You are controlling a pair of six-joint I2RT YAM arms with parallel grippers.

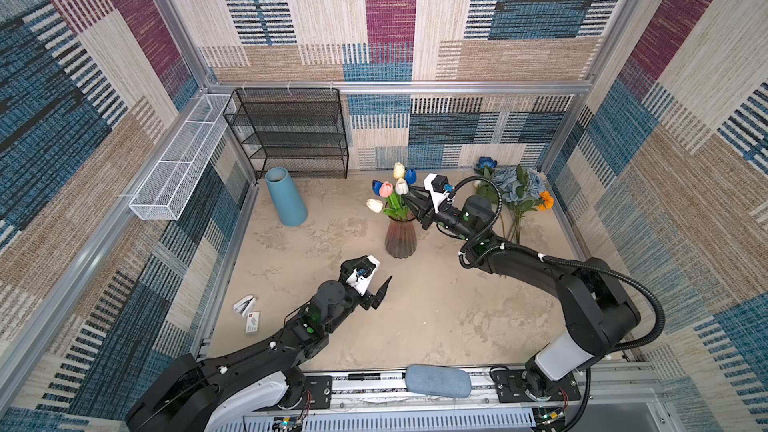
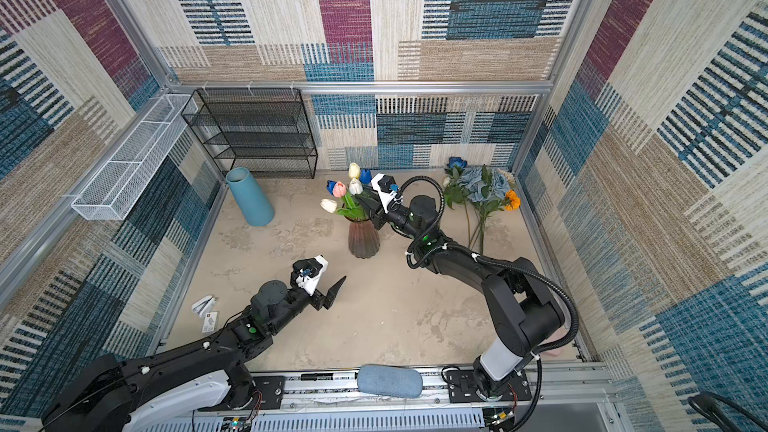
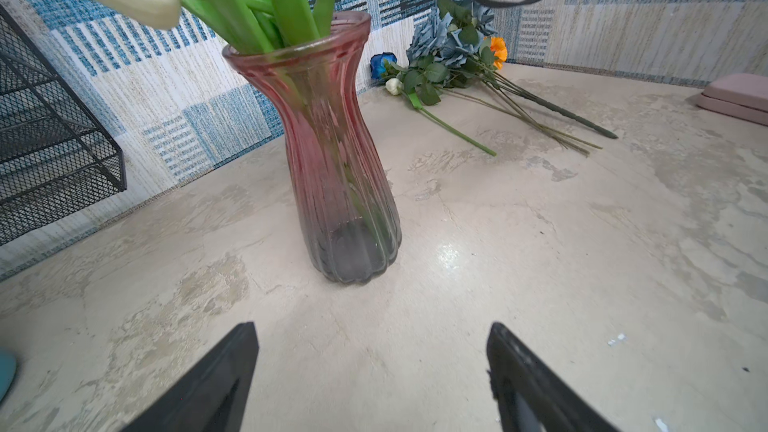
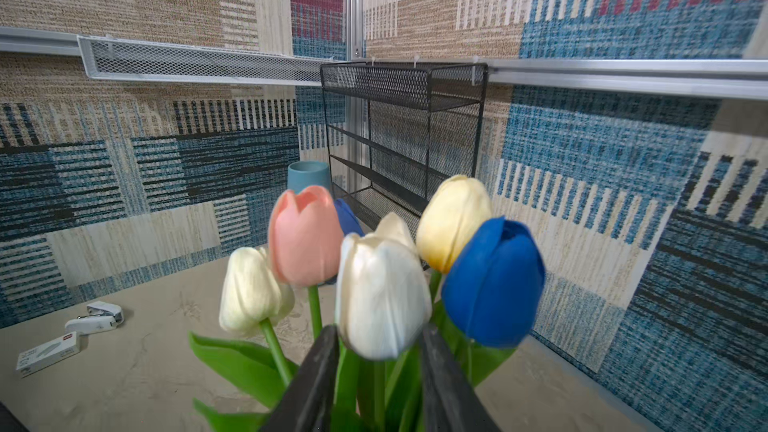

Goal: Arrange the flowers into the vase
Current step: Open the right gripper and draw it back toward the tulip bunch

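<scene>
A ribbed pink-to-grey glass vase [image 1: 400, 238] [image 2: 363, 238] [image 3: 332, 160] stands mid-table and holds several tulips [image 1: 392, 189] [image 2: 347, 189] [image 4: 382, 292]: white, cream, pink and blue. My right gripper [image 1: 409, 201] [image 2: 361, 201] [image 4: 376, 328] is just above the vase mouth. Its jaws are parted around the green stems, which sit loosely between them. More flowers [image 1: 515, 193] [image 2: 484, 191] [image 3: 453, 51] lie at the back right: dusty-blue roses, a deep-blue rose [image 1: 485, 162] and an orange bloom [image 1: 545, 200]. My left gripper [image 1: 370, 280] [image 2: 322, 272] [image 3: 372, 326] hovers open and empty in front of the vase.
A tall blue vase [image 1: 286, 197] stands at the back left beside a black mesh rack [image 1: 286, 130]. A white mesh basket [image 1: 178, 160] hangs on the left wall. A stapler [image 1: 244, 304] and a small box [image 1: 252, 322] lie front left. A pink case [image 3: 735, 97] sits on the right.
</scene>
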